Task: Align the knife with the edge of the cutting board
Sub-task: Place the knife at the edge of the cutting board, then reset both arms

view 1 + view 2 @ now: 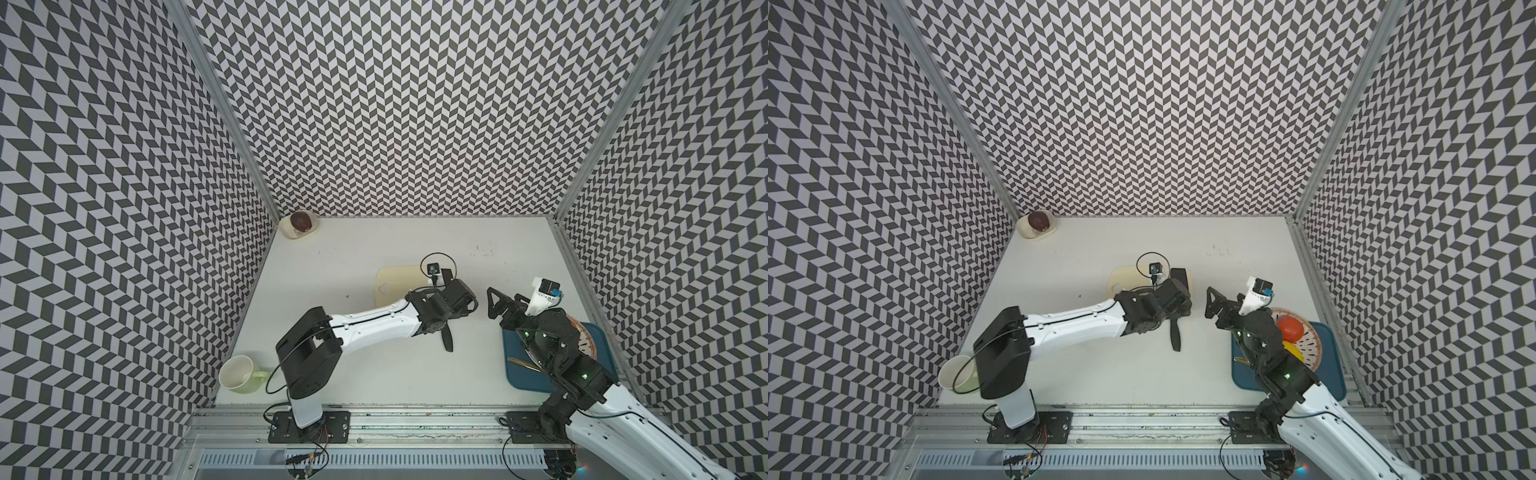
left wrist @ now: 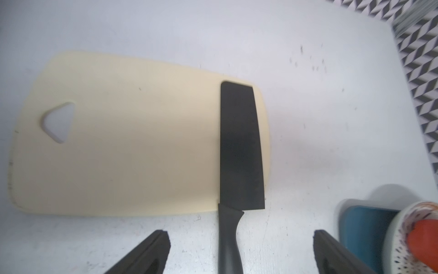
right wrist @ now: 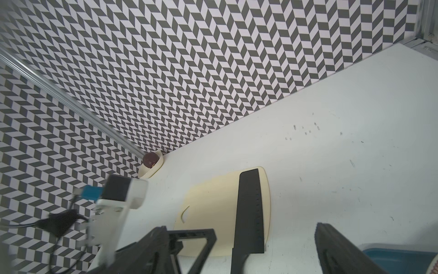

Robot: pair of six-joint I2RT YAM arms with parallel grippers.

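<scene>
Left gripper (image 2: 239, 234) wide apart, held well above the knife (image 2: 239, 142), jaws clear of it, holding nothing. Right gripper (image 3: 240, 225) also wide apart and empty, just right of the left one in both top views.

Table (image 1: 374, 374): white, a few dark specks. Board (image 1: 392, 282) lies flat at frame centre in both top views, mostly hidden under the left arm (image 1: 374, 324), hole end toward frame left. Tray (image 1: 1329, 365) at lower right under the right arm (image 1: 552, 353), apart from the board.

Knife: blade flat on the board at the end away from the hole, lying across the board's width. Its long edge is nearly parallel to that short edge, with a thin cream strip showing outside it. The handle overhangs the board's near edge onto the table, pointing toward frame bottom.

Plate (image 1: 1310, 347) sits on the tray with a red item (image 1: 1291, 328) on it. Mug (image 1: 237, 374) at lower left, at the table edge. Dish (image 1: 311, 232) in the far left table corner, holding a dark round thing (image 1: 300, 221). Gold utensil (image 1: 524, 365) on the tray, partly hidden by the arm.

Bare table shows between the board's knife end and the tray, and from the handle down to the front rail (image 1: 415, 415).
</scene>
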